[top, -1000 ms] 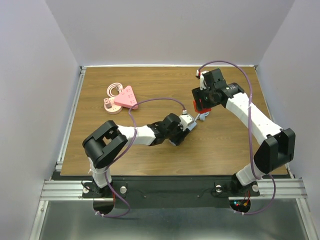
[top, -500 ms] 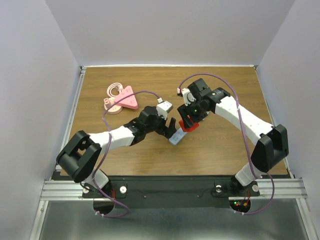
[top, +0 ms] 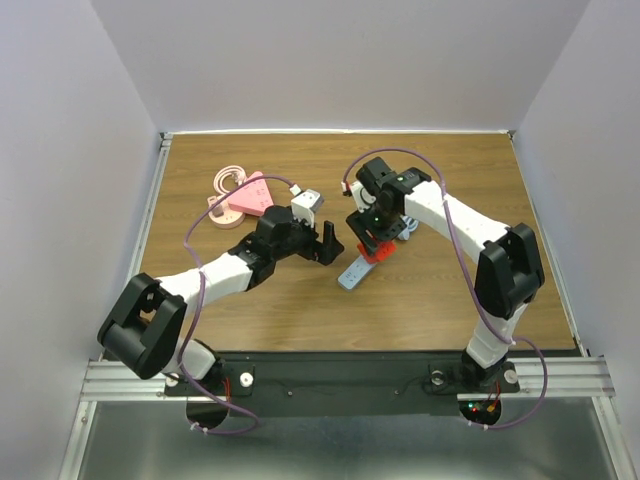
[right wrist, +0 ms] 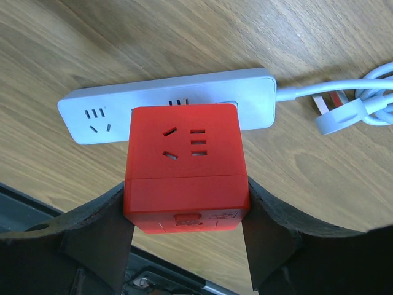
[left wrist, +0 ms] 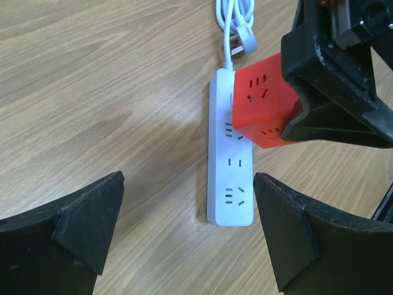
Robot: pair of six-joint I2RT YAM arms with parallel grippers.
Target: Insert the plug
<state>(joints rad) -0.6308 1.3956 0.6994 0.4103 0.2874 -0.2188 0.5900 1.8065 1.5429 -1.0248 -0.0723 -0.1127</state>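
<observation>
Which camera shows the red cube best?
The right wrist camera. The red cube fills the middle, close up, with its socket holes clear. The left wrist camera shows it smaller, partly hidden. The top camera shows only a tiny red spot.

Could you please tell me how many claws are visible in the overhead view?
2. The left claw is open, just left of the light blue power strip. The right claw grips the red plug over that strip's far part. Neither is hidden.
</observation>
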